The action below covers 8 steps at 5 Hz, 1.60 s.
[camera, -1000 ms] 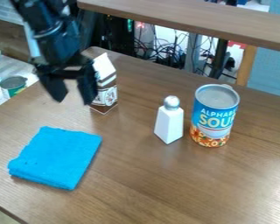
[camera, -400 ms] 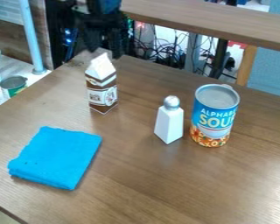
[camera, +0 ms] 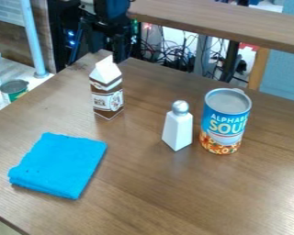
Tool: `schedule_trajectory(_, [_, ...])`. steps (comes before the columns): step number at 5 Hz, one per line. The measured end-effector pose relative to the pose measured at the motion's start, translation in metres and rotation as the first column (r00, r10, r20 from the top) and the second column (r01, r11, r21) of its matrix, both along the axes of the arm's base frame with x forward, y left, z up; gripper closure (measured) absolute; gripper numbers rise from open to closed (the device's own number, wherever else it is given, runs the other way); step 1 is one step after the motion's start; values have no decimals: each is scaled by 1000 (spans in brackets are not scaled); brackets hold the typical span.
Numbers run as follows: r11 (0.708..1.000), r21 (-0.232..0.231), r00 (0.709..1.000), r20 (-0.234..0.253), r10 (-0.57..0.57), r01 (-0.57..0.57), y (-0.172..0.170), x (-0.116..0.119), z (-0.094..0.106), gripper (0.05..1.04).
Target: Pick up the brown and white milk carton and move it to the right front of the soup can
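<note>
The black gripper [camera: 108, 53] hangs at the top left, above and behind the milk carton [camera: 107, 94], with its two fingers apart and nothing visible between them. Brown and white, the carton stands upright near the table's back left edge. Right of centre is an upright white shaker [camera: 178, 127] with a silver top. Close to its right stands a blue soup can [camera: 225, 121] with an orange base. A folded bright blue cloth [camera: 59, 165] lies flat at the lower left.
A raised wooden shelf [camera: 229, 23] runs along the back of the wooden table [camera: 174, 193]. Cables hang behind the table. At the far left, a light counter [camera: 26, 75] holds a green can [camera: 14, 90], beside a pale blue pole [camera: 33, 36].
The gripper has moved up, back and to the right from beside the carton, uncovering it, and shifted only slightly since the middle frame. The carton, shaker, can and cloth have stayed put.
</note>
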<state>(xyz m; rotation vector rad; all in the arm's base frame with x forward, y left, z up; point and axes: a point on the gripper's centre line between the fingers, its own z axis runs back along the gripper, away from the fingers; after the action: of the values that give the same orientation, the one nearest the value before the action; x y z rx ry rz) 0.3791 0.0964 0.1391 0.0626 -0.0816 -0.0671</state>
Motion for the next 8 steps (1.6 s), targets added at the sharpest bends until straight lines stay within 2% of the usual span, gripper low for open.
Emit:
schedule_trajectory(1, [999,12,1000,-1,-30,30,2,3,-6,83])
schedule_trajectory(2, [994,-18,994,30,-103,104,-4,2,-30,83])
schedule_trajectory(3, [989,-31,986,84,-144,147,-6,2,-40,83])
schedule_trajectory(4, [989,-50,984,121,-129,136,3,0,-46,136])
schedule_trajectory(5, [991,-57,984,136,-117,125,5,0,-45,262])
schedule_trajectory(6, [990,-72,985,128,-113,123,3,-2,-44,263])
schedule_trajectory(7, [989,-87,976,193,-101,119,-5,-6,-12,263])
schedule_trajectory(8, [979,-129,947,302,-113,158,-25,-20,38,263])
